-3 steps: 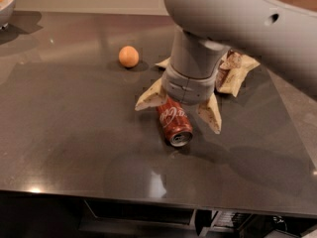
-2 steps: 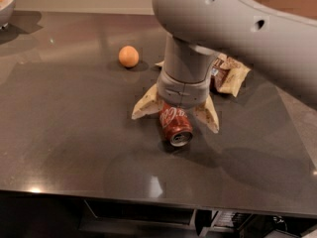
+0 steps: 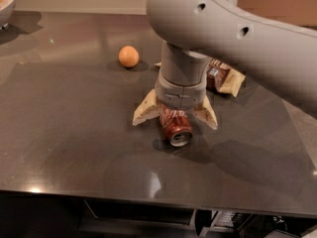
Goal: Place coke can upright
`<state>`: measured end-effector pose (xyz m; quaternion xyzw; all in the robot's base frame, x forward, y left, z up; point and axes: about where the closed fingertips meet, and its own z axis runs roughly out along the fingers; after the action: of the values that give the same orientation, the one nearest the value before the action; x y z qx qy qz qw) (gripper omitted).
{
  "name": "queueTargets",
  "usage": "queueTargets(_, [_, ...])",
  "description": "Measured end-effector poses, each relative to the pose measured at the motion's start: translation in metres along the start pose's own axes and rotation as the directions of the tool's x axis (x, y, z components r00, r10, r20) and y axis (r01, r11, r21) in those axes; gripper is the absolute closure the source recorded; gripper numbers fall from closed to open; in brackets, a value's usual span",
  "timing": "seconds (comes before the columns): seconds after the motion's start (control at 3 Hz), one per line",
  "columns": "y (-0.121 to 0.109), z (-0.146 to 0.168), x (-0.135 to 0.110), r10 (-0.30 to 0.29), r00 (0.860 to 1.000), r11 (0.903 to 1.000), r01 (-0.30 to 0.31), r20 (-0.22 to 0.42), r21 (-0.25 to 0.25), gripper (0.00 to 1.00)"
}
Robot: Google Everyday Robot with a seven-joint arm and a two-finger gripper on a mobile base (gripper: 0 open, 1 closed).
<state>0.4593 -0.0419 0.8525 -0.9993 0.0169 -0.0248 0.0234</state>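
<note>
on dark table (image 3: 69, 133), low over sideways coke can (image 3: 174, 127): gripper (image 3: 176, 122), fingers (image 3: 146, 111) splayed wide either side, clamping nothing; orange fruit (image 3: 129, 56) behind-left.

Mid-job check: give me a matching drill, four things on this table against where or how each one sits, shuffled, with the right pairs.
1 coke can
2 orange fruit
3 snack bag
4 bowl

A far left corner, cut by the view's edge
B partly hidden behind the arm
C not upright, silver top towards the camera
D alone on the table, left of the arm

Pairs: 1-C, 2-D, 3-B, 4-A. The gripper is over the can, fingers open either side of it.
</note>
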Motion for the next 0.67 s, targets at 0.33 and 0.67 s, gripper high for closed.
queueTargets(0.33, [0.0002,0.0041,0.0071,0.0,1.0,1.0,-0.001,-0.005,-0.003,0.0])
queueTargets(0.67, [-0.0007,0.0061,0.0111,-0.005,1.0,1.0,0.004,-0.01,-0.009,0.16])
